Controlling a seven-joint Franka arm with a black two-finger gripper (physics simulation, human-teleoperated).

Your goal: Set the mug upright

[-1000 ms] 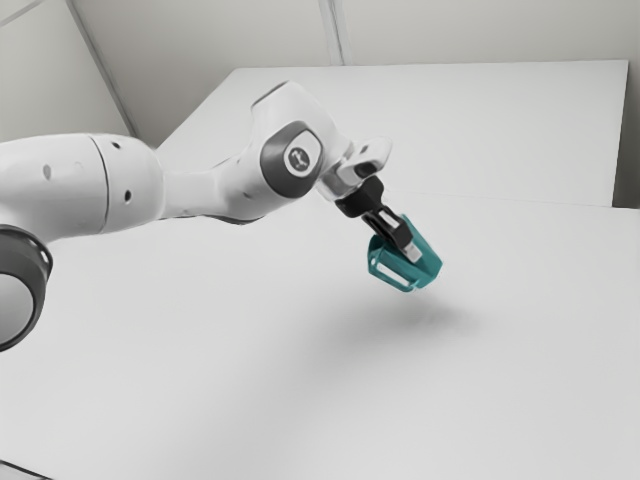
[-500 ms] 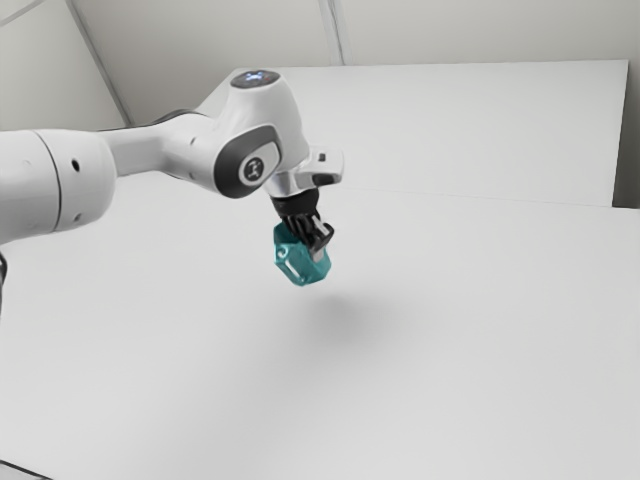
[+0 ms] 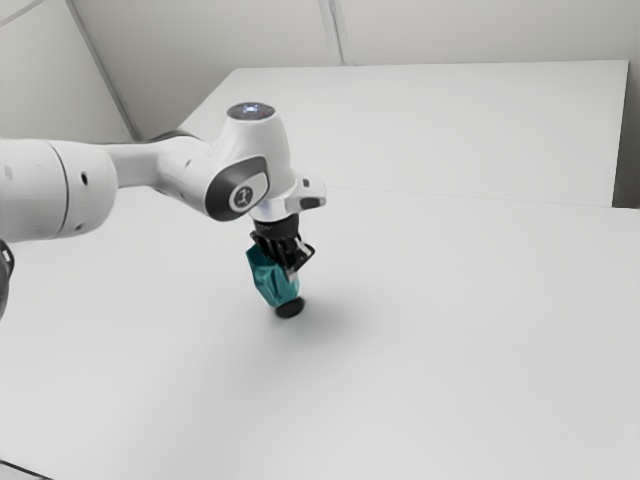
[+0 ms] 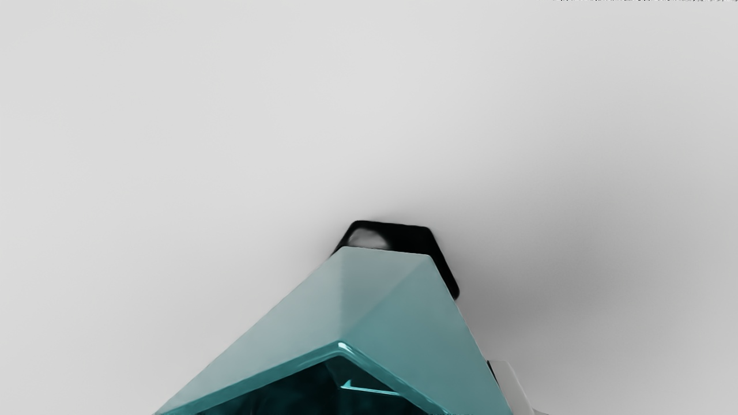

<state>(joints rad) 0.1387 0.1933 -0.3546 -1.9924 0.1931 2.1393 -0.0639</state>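
Note:
In the exterior view my gripper points down over the table, shut on the teal faceted mug. The mug's base is low, just over a dark patch on the table; its upper end leans toward the exterior view's left. Whether the base touches the table I cannot tell. The wrist view has the mug with its open rim toward my hand and its narrower base away, the dark patch showing past the base. One pale fingertip of my gripper is beside the mug's wall; the other is hidden, as is the handle.
The white tabletop stretches around the mug on all sides. Behind it a pale panel rises toward the back walls. A dark-edged corner of something sits at the exterior view's lower left.
My hand has carried the mug toward the exterior view's left and turned it from strongly tilted to nearer upright. Over the last half second both came lower, and the dark patch appeared under the base.

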